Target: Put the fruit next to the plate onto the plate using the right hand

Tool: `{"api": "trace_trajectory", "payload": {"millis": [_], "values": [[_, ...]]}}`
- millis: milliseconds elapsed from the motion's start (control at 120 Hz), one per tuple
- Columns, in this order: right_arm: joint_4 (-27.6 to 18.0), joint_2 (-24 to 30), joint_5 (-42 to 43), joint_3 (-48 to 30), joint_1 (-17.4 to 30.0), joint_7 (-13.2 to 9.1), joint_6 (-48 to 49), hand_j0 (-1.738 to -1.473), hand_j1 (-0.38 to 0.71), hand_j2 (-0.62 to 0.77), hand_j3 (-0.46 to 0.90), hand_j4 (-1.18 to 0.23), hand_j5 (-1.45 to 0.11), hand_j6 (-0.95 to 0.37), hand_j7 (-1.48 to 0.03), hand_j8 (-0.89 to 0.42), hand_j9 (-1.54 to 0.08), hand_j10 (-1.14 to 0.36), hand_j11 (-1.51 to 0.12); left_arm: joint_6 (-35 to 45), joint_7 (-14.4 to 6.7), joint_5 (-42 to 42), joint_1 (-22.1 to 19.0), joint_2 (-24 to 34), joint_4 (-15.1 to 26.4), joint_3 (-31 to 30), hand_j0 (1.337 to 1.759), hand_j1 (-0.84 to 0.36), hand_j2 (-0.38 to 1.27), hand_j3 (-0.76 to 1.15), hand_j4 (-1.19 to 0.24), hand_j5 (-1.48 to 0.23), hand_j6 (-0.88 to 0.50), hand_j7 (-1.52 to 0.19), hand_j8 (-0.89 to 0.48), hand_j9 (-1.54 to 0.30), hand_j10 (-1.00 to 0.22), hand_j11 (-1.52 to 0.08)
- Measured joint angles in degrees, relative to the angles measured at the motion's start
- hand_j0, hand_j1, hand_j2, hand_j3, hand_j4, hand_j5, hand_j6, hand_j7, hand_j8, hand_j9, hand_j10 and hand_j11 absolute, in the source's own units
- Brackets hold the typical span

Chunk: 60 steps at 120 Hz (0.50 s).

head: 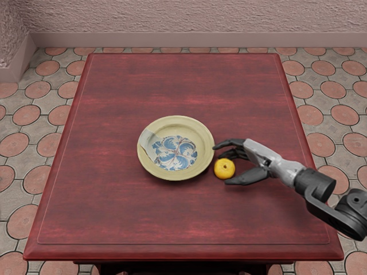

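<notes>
My arm runs off the frame's lower right, and my right hand (pixel 253 159) has its fingers (pixel 230 144) spread open around the fruit (pixel 224 168) beside the plate (pixel 172 120), holding nothing.

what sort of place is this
Probably a simulated indoor room, perhaps a dining area: a red wooden table, a floor of round terracotta tiles and a rough pinkish wall behind. A patterned plate and a yellow fruit lie on the table.
</notes>
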State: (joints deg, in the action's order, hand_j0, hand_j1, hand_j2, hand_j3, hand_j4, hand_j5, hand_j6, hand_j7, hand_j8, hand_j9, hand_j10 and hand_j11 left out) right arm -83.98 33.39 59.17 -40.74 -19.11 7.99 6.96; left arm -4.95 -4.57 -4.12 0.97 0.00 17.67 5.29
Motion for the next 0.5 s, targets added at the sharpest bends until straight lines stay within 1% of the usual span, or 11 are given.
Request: {"api": "trace_trajectory", "payload": {"millis": [100, 208, 325, 500], "values": [[-0.1, 1.0, -0.3, 0.1, 0.1, 0.9, 0.4, -1.642, 0.15, -0.09, 0.0, -0.42, -0.54, -0.25, -0.59, -0.42, -0.53, -0.41, -0.53, 0.0, 0.0, 0.0, 0.0, 0.0, 0.0, 0.0, 1.658, 0.35, 0.0, 0.0, 0.0, 0.0, 0.0, 0.0, 0.0, 0.0, 0.0, 0.0], [-0.1, 1.5, -0.5, 0.0, 0.7, 2.0, 0.7, -1.649, 0.16, -0.09, 0.0, -0.43, -0.55, -0.33, -0.58, -0.43, -0.55, -0.41, -0.55, 0.0, 0.0, 0.0, 0.0, 0.0, 0.0, 0.0, 1.658, 0.35, 0.0, 0.0, 0.0, 0.0, 0.0, 0.0, 0.0, 0.0, 0.0, 0.0], [0.1, 1.7, -0.6, 0.0, 1.5, 3.0, 0.7, -1.653, 0.17, -0.09, 0.0, -0.44, -0.56, -0.38, -0.58, -0.44, -0.56, -0.43, -0.56, 0.0, 0.0, 0.0, 0.0, 0.0, 0.0, 0.0, 1.658, 0.35, 0.0, 0.0, 0.0, 0.0, 0.0, 0.0, 0.0, 0.0, 0.0, 0.0], [0.9, 1.0, -0.7, 0.1, 2.4, 3.4, 0.6, -1.656, 0.17, -0.08, 0.0, -0.44, -0.56, -0.42, -0.57, -0.47, -0.57, -0.44, -0.57, 0.0, 0.0, 0.0, 0.0, 0.0, 0.0, 0.0, 1.658, 0.35, 0.0, 0.0, 0.0, 0.0, 0.0, 0.0, 0.0, 0.0, 0.0, 0.0]]}}
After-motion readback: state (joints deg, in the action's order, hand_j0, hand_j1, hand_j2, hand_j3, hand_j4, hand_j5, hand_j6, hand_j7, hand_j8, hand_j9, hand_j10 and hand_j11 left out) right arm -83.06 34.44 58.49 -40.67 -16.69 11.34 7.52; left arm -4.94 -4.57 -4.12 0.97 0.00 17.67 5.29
